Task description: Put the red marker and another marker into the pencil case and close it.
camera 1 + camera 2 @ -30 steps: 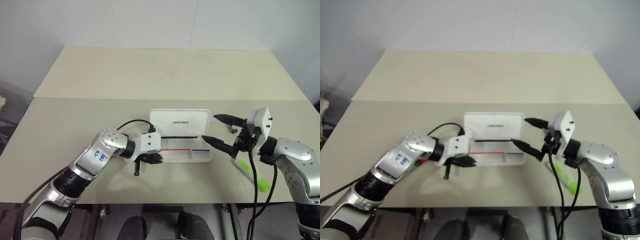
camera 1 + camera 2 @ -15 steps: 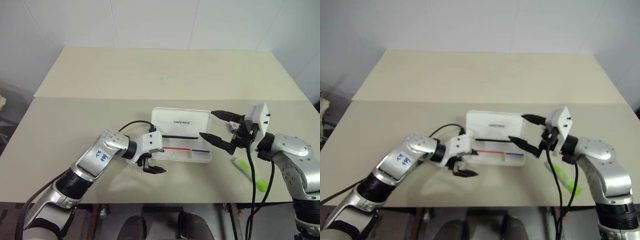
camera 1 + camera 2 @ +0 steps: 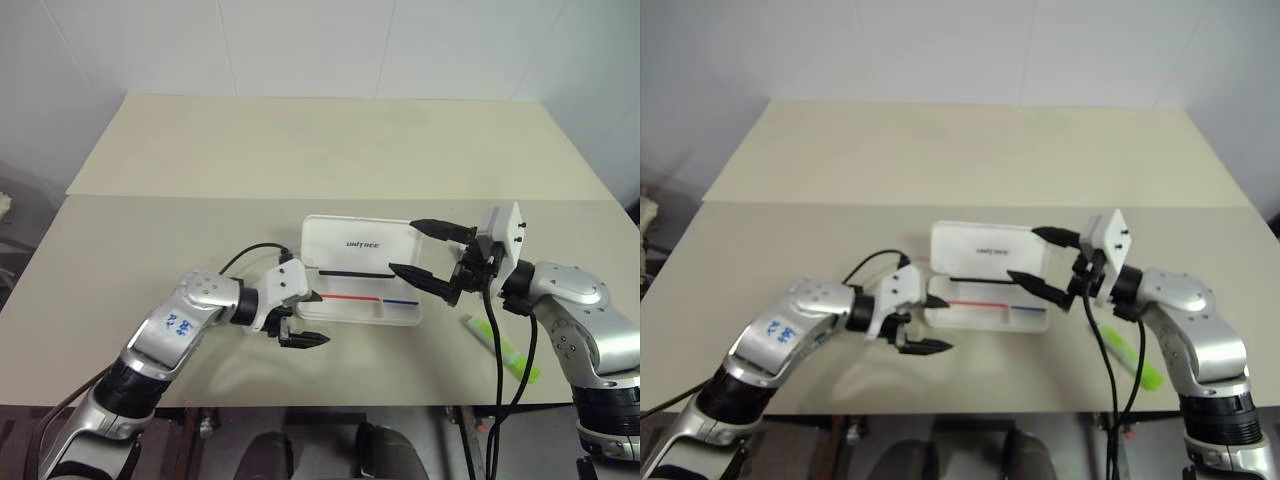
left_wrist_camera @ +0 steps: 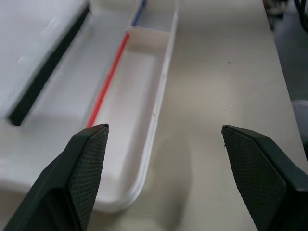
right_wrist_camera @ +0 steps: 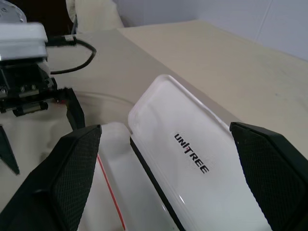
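table (image 3: 180, 200) beige | on it: open pencil case (image 3: 362, 270), green marker (image 3: 500, 346)

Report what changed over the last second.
The left claw opened and drew back from the case's left end, toward the table's near edge. Whether it let anything go I cannot tell. The case remained open, the green marker kept its place on the table, and the right claw stayed open at the lid's right end.

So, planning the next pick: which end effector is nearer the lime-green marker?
Right. The right end effector hovers beside the lime-green marker; the left end effector is across the pencil case.
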Motion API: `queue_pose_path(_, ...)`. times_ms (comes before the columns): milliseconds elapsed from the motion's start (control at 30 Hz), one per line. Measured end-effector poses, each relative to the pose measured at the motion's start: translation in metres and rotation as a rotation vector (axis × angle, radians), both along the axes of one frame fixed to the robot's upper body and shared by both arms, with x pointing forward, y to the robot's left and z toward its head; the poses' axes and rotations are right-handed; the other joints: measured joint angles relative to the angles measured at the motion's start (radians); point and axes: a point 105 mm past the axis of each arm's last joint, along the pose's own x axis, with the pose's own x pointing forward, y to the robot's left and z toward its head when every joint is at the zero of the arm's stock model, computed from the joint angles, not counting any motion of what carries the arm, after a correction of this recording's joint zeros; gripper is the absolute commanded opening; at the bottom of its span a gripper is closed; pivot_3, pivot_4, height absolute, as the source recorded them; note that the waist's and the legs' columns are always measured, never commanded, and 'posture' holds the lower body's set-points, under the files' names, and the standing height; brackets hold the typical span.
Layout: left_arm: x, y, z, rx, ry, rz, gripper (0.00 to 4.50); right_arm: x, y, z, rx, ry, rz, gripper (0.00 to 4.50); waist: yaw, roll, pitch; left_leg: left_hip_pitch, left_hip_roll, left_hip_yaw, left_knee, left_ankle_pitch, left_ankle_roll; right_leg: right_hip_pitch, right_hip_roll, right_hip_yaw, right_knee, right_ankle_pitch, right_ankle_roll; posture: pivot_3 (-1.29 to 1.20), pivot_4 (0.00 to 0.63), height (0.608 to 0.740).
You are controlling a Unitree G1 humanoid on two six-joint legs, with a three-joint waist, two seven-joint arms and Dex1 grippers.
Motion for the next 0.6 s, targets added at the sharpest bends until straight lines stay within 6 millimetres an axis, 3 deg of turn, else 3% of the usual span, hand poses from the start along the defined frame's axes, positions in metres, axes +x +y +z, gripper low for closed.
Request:
queue_pose_path(233,-0.002,0.044,0.016,-0.108,-0.083,0.205,4.01,-0.007,0.015,0.002,-0.020,0.019,0.174,4.50,-0.001,0.000,0.000,0.000,0.000,0.000,0.000,0.000,0.000,0.000,0.000,0.000,0.000,0.000,0.000,0.00,0.150,0.740)
queue_pose_path(400,-0.015,0.072,0.035,-0.179,-0.146,0.324,4.01,-0.017,0.028,-0.001,-0.069,0.047,0.356,4.50,0.001,0.000,0.000,0.000,0.000,-0.001,0.000,0.000,0.000,0.000,-0.001,0.000,0.000,0.000,0.000,0.00,0.150,0.740)
queue_pose_path(600,-0.027,0.098,0.036,-0.186,-0.159,0.455,4.01,-0.015,0.030,-0.001,-0.122,0.033,0.471,4.50,-0.002,0.000,0.000,0.000,0.000,-0.001,0.000,0.000,0.000,0.001,-0.001,0.000,0.000,0.000,0.000,0.00,0.150,0.740)
